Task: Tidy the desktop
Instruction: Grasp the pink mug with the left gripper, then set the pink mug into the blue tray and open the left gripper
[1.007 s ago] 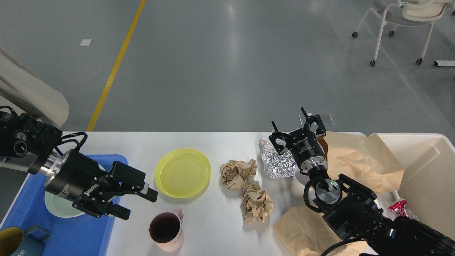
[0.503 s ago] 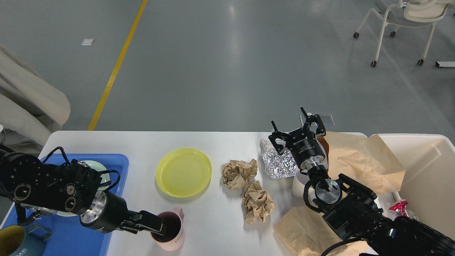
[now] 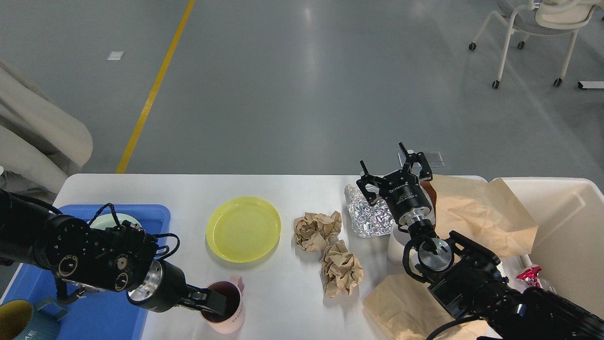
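Now the step in hand looks like picking up the pink plastic mug [image 3: 224,307] that stands at the near edge of the large smooth white desktop [image 3: 292,189], just right of the blue plastic tray [image 3: 96,318]. The left gripper [image 3: 216,303] reaches in from the left, pointing mostly downward, with its black fingertips at the mug's left rim and one of them seemingly dipped inside the dark opening. Whether it has closed on the wall I cannot tell; the fingers are dark against the mug's dark inside.

If the grip is on the rim, the next move calls for a firm pinch, a straight lift so the mug does not tip, and a short carry leftward into the tray, clear of the pale green plate [image 3: 115,221] and the yellow-lined grey mug [image 3: 19,321] already lying there.

The right gripper [image 3: 395,175] stands raised over the far right of the desktop, its fingers spread apart and holding nothing, above a crumpled sheet of silver foil [image 3: 365,215]. Its forearm runs back to the lower right across flat brown paper [image 3: 401,304]. Two crumpled brown paper balls [image 3: 316,229] and a round yellow plate [image 3: 243,229] lie mid-table, well apart from either gripper.
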You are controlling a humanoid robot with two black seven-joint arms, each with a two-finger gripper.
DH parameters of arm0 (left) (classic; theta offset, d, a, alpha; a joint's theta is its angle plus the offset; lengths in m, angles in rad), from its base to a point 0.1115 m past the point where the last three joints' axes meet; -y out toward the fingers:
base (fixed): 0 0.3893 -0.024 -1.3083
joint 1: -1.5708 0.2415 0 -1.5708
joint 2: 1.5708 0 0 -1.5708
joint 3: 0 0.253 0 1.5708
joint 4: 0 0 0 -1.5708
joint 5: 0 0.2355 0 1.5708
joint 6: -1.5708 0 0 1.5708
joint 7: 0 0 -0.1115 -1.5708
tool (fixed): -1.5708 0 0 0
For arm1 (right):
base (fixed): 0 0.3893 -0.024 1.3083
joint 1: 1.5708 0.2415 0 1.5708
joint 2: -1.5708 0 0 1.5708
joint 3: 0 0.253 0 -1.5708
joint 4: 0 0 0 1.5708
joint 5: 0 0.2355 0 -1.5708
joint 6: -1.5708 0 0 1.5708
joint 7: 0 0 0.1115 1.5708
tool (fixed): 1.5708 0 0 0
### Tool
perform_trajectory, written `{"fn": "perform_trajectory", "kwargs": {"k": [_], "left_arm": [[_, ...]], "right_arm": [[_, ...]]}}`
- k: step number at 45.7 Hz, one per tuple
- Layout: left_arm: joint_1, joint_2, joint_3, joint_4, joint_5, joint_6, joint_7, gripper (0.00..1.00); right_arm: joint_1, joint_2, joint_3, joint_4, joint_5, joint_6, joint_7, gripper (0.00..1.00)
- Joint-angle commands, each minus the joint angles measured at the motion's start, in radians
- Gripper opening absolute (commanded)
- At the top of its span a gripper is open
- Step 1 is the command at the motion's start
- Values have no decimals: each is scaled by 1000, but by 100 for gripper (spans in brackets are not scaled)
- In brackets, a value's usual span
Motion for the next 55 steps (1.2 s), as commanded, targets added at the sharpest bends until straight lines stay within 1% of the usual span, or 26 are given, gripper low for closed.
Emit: {"fn": "perform_trajectory", "kwargs": {"k": [1,7,11,12,15,16,19,29,33,39,43,46,51,53,55], "left_arm": [[31,-41,3,30,0,34,9,66],[40,-64,9,54,3,39,19,49],[46,-64,9,62,18,40,22,45],[46,-64,11,63,23,40,22,40],[48,-64,14,63,28,40,24,13],[48,-62,14,63,28,40,24,8],[46,-61,14,63,29,40,22,1],[25,-32,20,48,47,25,18,0],[-21,20,18,18,55,-18,15,0],[-168,122,18,-32,96,-147,1,0],[-280,220,18,-41,141,-265,-10,0],[-351,312,18,-41,188,-358,-14,0],[-463,500,8,-38,322,-522,-16,0],[-490,560,3,-33,376,-576,-16,0],[-498,608,2,-30,423,-605,-16,0]], "right_arm": [[0,0,0,0,0,0,0,100],[1,0,0,0,0,0,0,100],[1,0,0,0,0,0,0,100],[0,0,0,0,0,0,0,100],[0,0,0,0,0,0,0,100],[1,0,0,0,0,0,-2,100],[0,0,0,0,0,0,0,100],[1,0,0,0,0,0,0,100],[1,0,0,0,0,0,0,100],[1,0,0,0,0,0,0,100],[0,0,0,0,0,0,0,100],[1,0,0,0,0,0,0,100],[0,0,0,0,0,1,0,100],[1,0,0,0,0,1,0,100],[0,0,0,0,0,1,0,100]]}}
